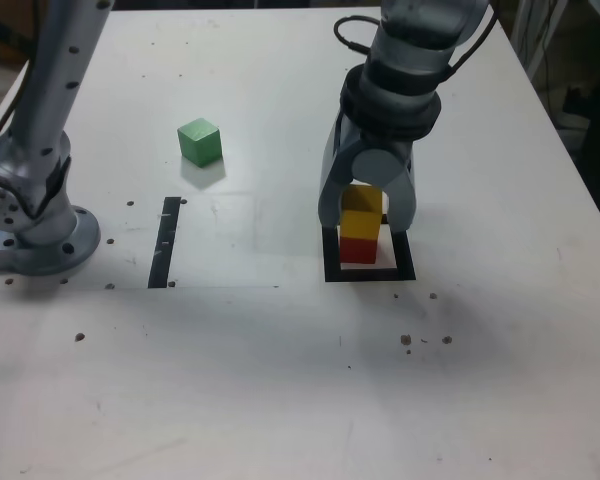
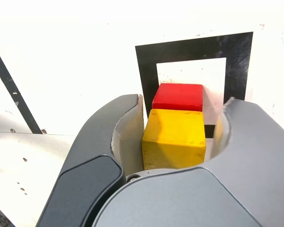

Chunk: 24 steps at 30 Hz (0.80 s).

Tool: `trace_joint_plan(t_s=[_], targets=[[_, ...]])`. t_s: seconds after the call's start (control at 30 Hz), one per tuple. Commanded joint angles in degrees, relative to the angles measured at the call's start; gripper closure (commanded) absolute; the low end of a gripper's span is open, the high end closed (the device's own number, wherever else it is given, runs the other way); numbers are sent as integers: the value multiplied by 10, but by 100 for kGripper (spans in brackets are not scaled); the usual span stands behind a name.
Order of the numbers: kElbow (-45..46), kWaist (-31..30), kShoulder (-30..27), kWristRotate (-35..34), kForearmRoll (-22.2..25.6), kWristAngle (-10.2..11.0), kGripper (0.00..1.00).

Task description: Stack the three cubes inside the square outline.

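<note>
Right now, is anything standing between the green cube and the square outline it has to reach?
Nothing visible stands on the table between the green cube and the square outline, but the gripper is over the outline, around the yellow cube.

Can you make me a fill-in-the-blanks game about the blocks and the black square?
The yellow cube sits on top of the ____ cube.
The black tape square outline has a ____ middle.
The cube that is outside the square outline is ____.
In the exterior view, the straight black tape strip is on the ____ side of the square outline.

Missing words: red; white; green; left.
</note>
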Motion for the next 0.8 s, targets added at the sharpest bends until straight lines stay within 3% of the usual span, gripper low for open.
trace_joint_plan(t_s=[0.0, 0.23, 0.47, 0.77], targets=[[-2, 1, -3, 1, 5, 5, 2], [2, 2, -28, -8, 24, 26, 1], [46, 18, -128, -9, 55, 58, 1], [225, 159, -264, 33, 11, 82, 1]])
